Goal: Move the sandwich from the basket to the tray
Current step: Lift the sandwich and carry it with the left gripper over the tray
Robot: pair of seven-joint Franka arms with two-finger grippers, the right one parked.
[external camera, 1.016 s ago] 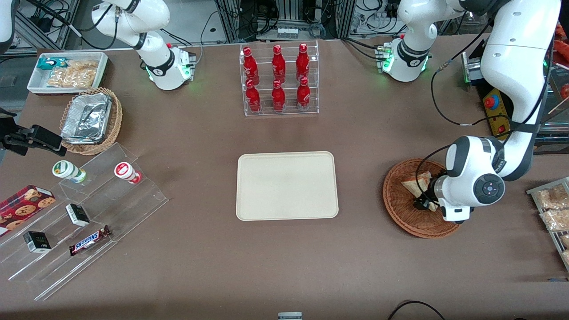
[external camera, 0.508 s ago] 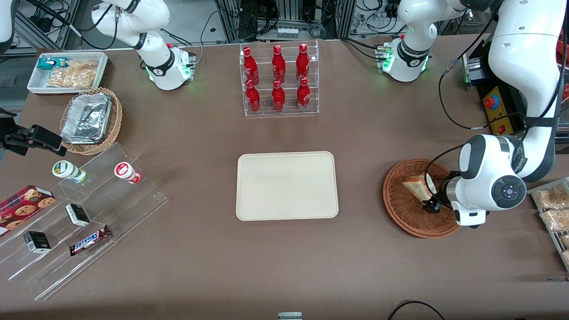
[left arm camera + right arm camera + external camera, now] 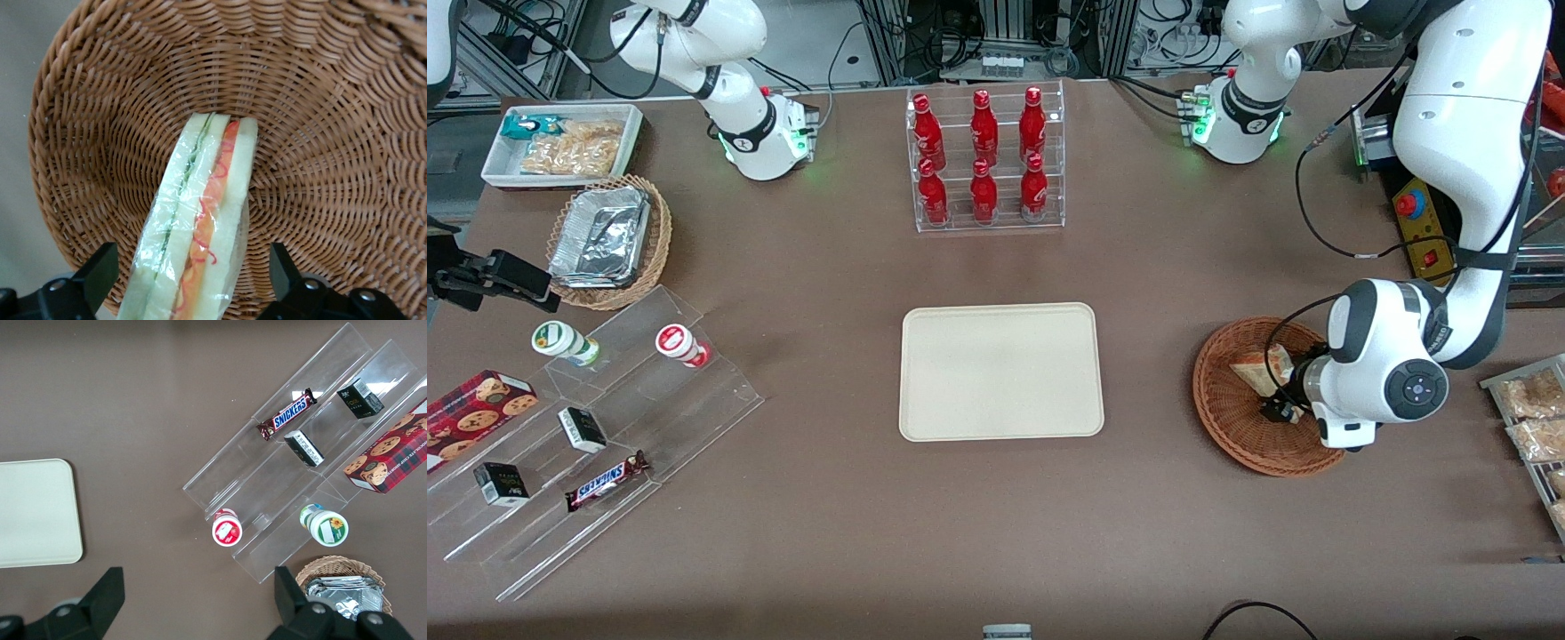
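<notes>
Gripper (image 3: 1272, 411) still over basket (image 3: 1227, 418) — jaws spread astride sandwich (image 3: 197, 227); brown tabletop (image 3: 996, 524), tray (image 3: 1000, 372) bare.

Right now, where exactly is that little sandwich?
The sandwich lies in the basket toward the working arm's end of the table, between the open fingers of the gripper, not yet on the tray.

brown table (image 3: 827, 533), tray (image 3: 1000, 372), basket (image 3: 1227, 418), bottle rack (image 3: 987, 160)
</notes>
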